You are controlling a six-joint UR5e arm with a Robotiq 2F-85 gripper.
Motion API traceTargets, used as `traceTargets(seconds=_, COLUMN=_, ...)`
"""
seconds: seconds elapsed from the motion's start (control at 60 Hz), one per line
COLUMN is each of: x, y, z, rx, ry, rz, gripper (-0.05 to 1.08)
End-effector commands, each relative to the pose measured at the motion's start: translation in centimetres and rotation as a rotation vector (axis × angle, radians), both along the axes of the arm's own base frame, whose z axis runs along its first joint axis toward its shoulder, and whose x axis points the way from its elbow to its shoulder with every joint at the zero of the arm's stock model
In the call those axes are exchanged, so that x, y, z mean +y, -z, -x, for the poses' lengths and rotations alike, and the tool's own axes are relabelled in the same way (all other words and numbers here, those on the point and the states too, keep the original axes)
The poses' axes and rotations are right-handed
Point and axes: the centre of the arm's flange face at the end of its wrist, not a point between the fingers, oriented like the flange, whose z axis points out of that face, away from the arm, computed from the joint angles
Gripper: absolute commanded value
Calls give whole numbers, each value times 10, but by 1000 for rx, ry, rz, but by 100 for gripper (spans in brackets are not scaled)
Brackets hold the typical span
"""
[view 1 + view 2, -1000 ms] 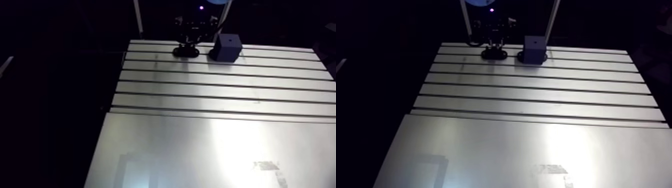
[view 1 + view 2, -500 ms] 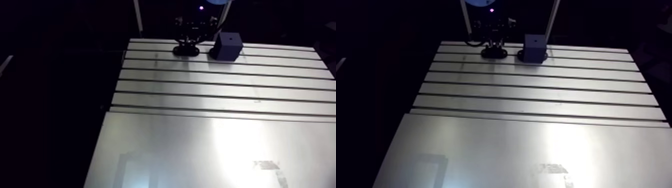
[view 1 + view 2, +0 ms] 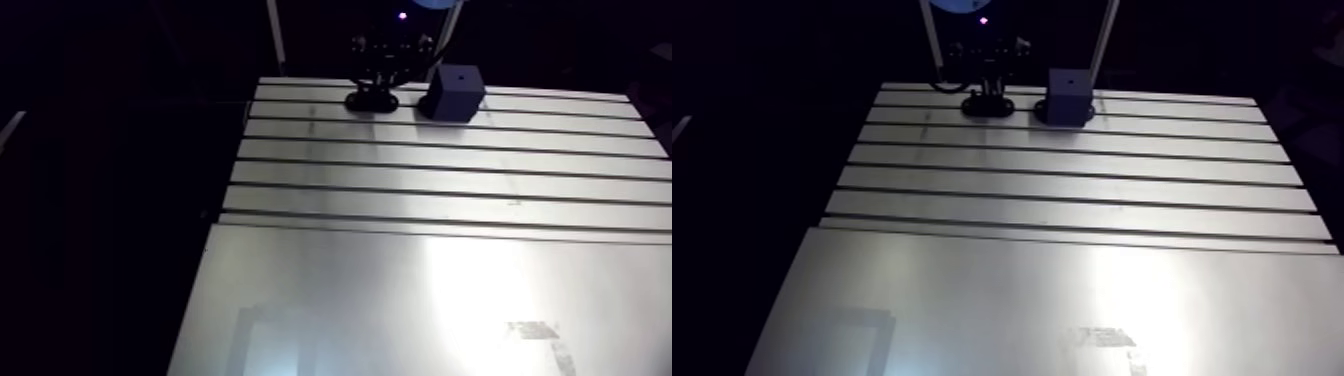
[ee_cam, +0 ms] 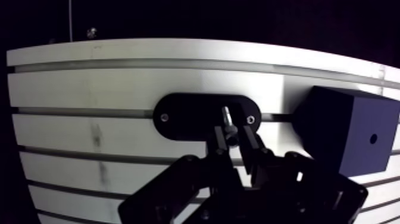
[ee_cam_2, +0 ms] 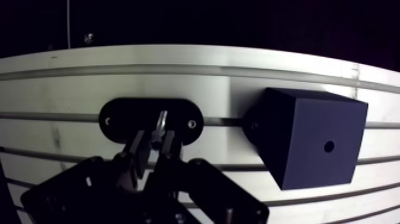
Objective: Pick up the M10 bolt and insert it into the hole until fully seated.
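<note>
The slotted table (image 3: 440, 290) fills most of the arm view. Its near half is a smooth, brightly lit sheet, and its far half is a run of long grooves going left to right.

The gripper (image 4: 235, 136) comes down over the far edge of the table, a little left of the middle. Just to its right stands a dark block (image 3: 456, 92), square-sided and resting flat on the far grooves. Under the gripper lies a black oval plate (image 4: 184, 116), flat on the table across one groove. It sits just left of the block, with a narrow strip of bare metal between them.

In the wrist view the two fingers (image 4: 220, 142) stand close together over the middle of the oval plate, clamped on the bolt (image 4: 227, 116). The bolt is a thin, shiny pin that points down from between the fingertips, leaning slightly. Its lower end shows beyond the fingertips, but I cannot tell whether it touches the plate.

A small screw (image 4: 164, 117) sits near each end of the oval. The block has a small round hole (image 4: 372, 139) in the face turned toward the wrist camera, well to the right of the bolt.
</note>
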Motion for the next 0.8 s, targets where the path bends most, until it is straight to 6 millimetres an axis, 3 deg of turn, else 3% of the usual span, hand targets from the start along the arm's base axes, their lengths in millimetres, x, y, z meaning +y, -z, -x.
traceTargets(seconds=0.017, x=0, y=0, z=0, rx=-1, ry=0, rz=1, gripper=79)
traceTargets(seconds=0.533, x=-1, y=-21, z=2, rx=34, ry=-2, rz=2, gripper=87)
traceTargets(seconds=0.8, x=0, y=-57, z=5, rx=93, ry=0, rz=4, gripper=92)
